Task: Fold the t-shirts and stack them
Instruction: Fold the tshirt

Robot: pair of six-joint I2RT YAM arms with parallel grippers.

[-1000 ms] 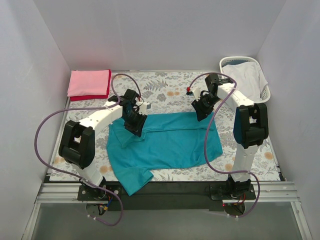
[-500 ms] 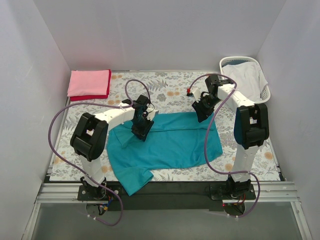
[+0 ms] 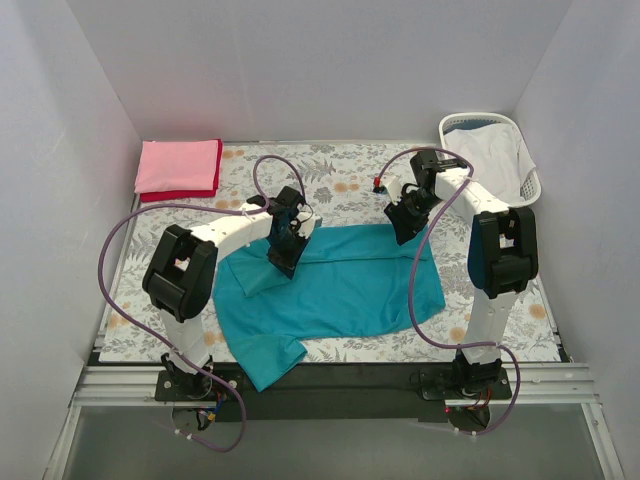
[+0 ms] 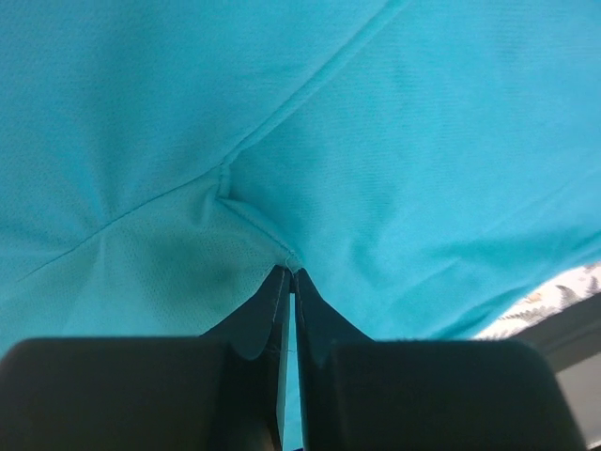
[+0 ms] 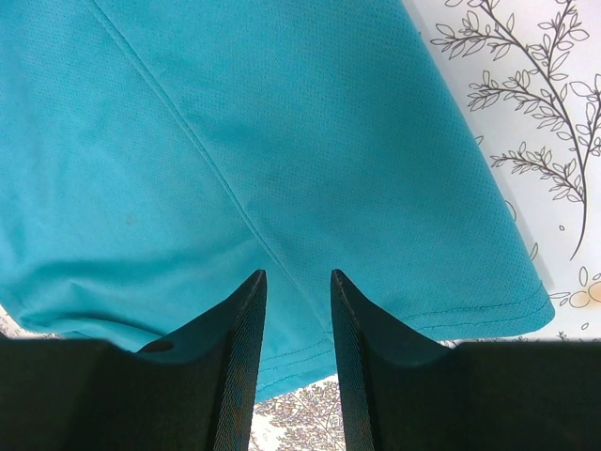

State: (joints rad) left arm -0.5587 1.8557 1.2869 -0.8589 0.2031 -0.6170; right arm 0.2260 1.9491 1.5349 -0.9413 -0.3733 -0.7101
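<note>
Overhead view of a table (image 3: 330,170) covered in a leaf-and-flower print, with two white and black robot arms reaching in from the bottom of the frame. A teal shirt (image 3: 340,285) lies spread across the middle of the frame, partly folded, with a long crease running across its upper part and one sleeve (image 3: 262,355) trailing toward the bottom edge, left of centre. The left gripper (image 3: 283,262) points down onto the shirt's upper left area. In the left wrist view its two dark fingers are pressed together, pinching a small peak of teal fabric at their tips where a hem and a fold line meet. The right gripper (image 3: 403,230) sits at the shirt's upper right edge. In the right wrist view its fingers stand apart with a clear gap between them, just over the teal fabric near a stitched seam and the hemmed edge, and gripping nothing. In the upper left of the frame a folded pink shirt (image 3: 178,165) lies on top of a folded red shirt (image 3: 185,195), whose edge shows along the near and right sides. In the upper right corner a white slatted basket (image 3: 470,119) holds a white cloth (image 3: 500,155), well apart from the teal shirt.
</note>
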